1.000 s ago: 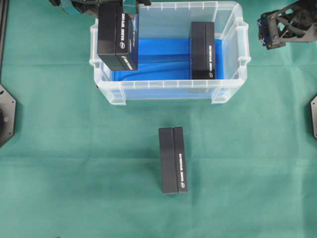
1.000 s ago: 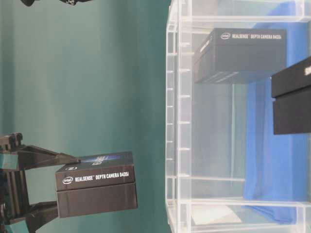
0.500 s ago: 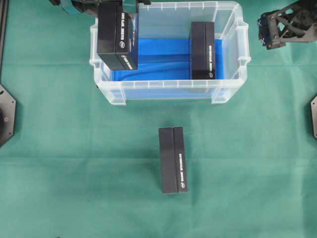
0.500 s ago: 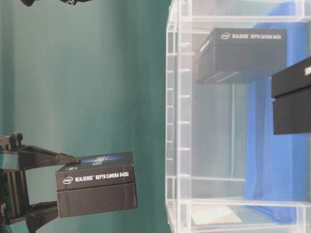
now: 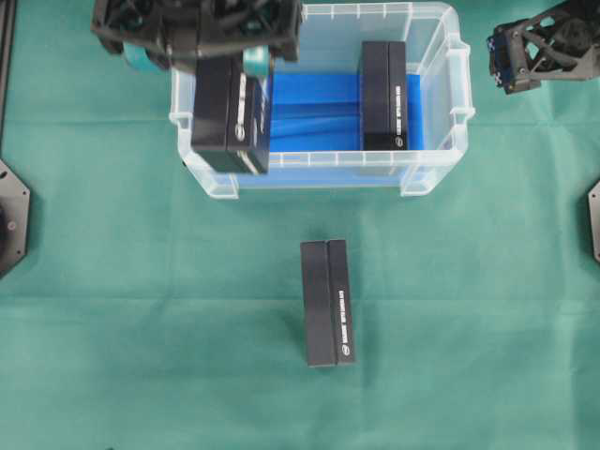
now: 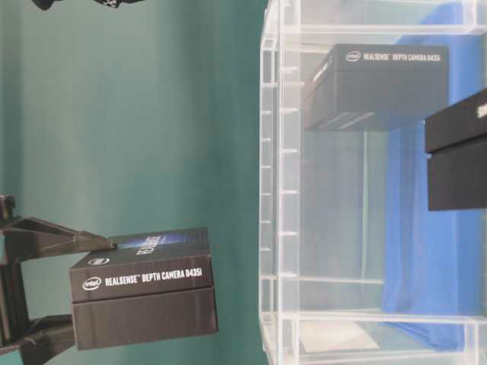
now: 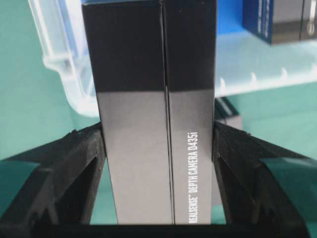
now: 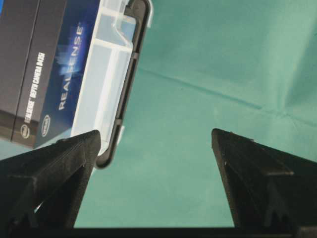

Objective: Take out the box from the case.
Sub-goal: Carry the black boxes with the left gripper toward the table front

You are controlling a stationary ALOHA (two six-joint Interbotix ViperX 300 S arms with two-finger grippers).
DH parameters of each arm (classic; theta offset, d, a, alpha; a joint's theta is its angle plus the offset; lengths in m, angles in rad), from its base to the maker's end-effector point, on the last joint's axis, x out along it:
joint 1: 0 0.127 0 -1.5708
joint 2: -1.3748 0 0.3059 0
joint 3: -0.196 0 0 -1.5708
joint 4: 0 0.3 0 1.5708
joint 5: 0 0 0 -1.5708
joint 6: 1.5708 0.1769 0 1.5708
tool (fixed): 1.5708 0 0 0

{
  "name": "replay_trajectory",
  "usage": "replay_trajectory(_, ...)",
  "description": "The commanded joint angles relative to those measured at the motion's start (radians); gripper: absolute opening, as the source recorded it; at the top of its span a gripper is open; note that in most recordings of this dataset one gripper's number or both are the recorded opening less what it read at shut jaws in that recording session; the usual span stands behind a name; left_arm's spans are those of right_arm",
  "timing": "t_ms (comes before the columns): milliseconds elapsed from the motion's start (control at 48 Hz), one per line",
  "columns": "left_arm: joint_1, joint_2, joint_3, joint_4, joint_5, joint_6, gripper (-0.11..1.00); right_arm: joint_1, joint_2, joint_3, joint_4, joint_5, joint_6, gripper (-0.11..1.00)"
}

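Observation:
A black box (image 5: 232, 122) hangs over the front left corner of the clear case (image 5: 441, 159), with my left gripper (image 5: 225, 67) shut on it. In the left wrist view both fingers (image 7: 74, 163) press the long sides of the box (image 7: 156, 99). At table level the held box (image 6: 144, 289) is well above the case rim (image 6: 270, 190). A second black box (image 5: 383, 94) lies inside the case on the blue lining. My right gripper (image 5: 514, 56) stands open beside the case's right handle (image 8: 124, 74), nothing between its fingers.
A third black box (image 5: 327, 302) lies on the green cloth in front of the case. Green cloth spreads to the left, right and front of the case. Black mounts sit at the left edge (image 5: 11, 220) and right edge (image 5: 594, 220).
My left gripper has carried the box forward, from above the case's back left part to above its front left rim. The right arm has not moved.

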Motion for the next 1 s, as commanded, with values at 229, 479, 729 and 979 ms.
replay_trajectory(229, -0.147, -0.06, 0.044, 0.006, -0.002, -0.129, 0.61, 0.002, -0.017, -0.009, -0.003, -0.005, -0.005, 0.92)
replay_trajectory(479, -0.275, -0.084, 0.101, 0.009, -0.003, -0.284, 0.61, 0.002, -0.018, -0.009, -0.003, -0.005, -0.017, 0.92)
replay_trajectory(729, -0.385, -0.084, 0.114, 0.011, -0.003, -0.416, 0.61, 0.002, -0.018, -0.009, -0.005, -0.005, -0.017, 0.92)
replay_trajectory(979, -0.42, -0.091, 0.132, 0.011, -0.003, -0.469, 0.61, 0.002, -0.018, -0.009, -0.005, -0.005, -0.017, 0.92)
